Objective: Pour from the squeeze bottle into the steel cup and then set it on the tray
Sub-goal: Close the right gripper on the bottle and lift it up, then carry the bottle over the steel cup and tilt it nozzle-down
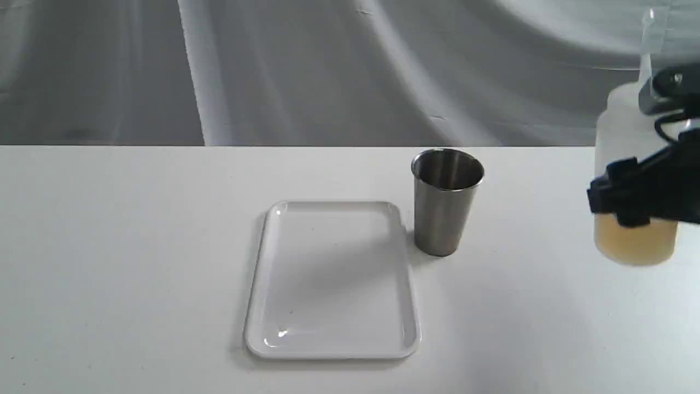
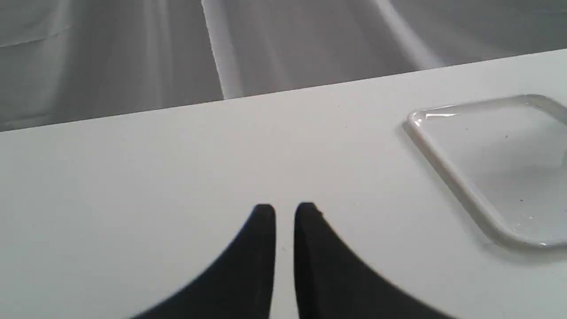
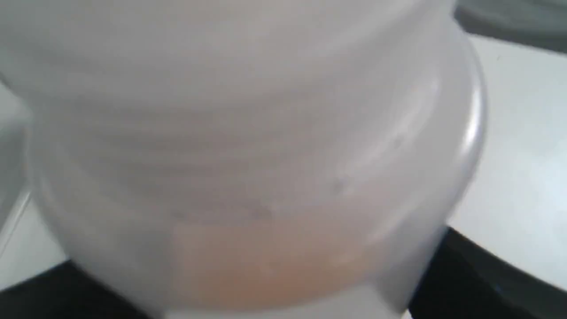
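While the right end effector clamps the upright squeeze bottle around its middle, well off at 3 o'clock from the steel cup, that cup stands on the tabletop just beside the 1 o'clock corner of the tray. The left end effector has its fingers nearly together, holding nothing.

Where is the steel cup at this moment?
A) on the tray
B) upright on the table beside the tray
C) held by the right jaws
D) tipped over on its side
B: the steel cup stands upright on the table, beside the tray, not on it.
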Controlling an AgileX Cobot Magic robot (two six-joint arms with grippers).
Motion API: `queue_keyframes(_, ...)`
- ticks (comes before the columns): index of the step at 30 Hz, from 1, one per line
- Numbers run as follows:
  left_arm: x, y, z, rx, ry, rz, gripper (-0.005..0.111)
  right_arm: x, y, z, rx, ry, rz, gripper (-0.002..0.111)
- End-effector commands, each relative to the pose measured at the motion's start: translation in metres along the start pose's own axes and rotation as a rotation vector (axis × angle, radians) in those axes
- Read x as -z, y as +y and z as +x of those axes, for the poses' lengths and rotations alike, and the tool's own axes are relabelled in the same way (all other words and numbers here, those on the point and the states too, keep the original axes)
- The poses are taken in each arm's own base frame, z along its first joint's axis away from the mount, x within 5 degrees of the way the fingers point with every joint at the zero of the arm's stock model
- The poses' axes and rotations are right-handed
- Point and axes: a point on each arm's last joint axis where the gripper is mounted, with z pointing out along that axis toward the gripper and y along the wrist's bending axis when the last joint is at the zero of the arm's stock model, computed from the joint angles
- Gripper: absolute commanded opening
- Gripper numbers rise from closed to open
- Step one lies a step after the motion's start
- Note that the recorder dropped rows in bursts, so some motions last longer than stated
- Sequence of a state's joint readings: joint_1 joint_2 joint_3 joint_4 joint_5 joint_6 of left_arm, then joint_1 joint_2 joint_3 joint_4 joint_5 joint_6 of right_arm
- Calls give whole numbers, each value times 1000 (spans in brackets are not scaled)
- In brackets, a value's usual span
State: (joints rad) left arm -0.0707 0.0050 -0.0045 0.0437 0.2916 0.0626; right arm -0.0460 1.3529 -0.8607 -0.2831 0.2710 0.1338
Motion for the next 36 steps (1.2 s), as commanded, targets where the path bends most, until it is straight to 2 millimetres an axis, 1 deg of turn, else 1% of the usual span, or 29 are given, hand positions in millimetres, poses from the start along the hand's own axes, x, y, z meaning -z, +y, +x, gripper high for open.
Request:
queue_keyframes(1,0,0,1,1,-7,2,8,3,-8,-29,39,-48,40,44)
queue_keyframes(5,0,0,1,1,-7,2,8,-4,-17,-52,95,29,105,44)
queue_keyframes(7,0,0,1,1,-7,2,8,-8,-17,-61,124,60,125,44)
queue_keyframes(8,0,0,1,1,-7,2,8,-10,-16,-66,152,81,141,44)
queue_keyframes(10,0,0,1,1,-7,2,8,-17,-13,-69,203,130,168,44)
queue_keyframes(14,0,0,1,1,-7,2,8,-32,0,-79,335,204,222,44)
queue_keyframes(19,0,0,1,1,-7,2,8,-57,27,-83,459,245,228,44)
queue_keyframes(21,0,0,1,1,-7,2,8,-64,36,-82,486,246,215,44)
queue_keyframes(23,0,0,1,1,-7,2,8,-66,40,-81,498,241,206,44)
queue_keyframes(32,0,0,1,1,-7,2,8,-68,44,-80,508,238,197,44)
queue_keyframes(36,0,0,1,1,-7,2,8,-70,46,-80,542,233,199,44)
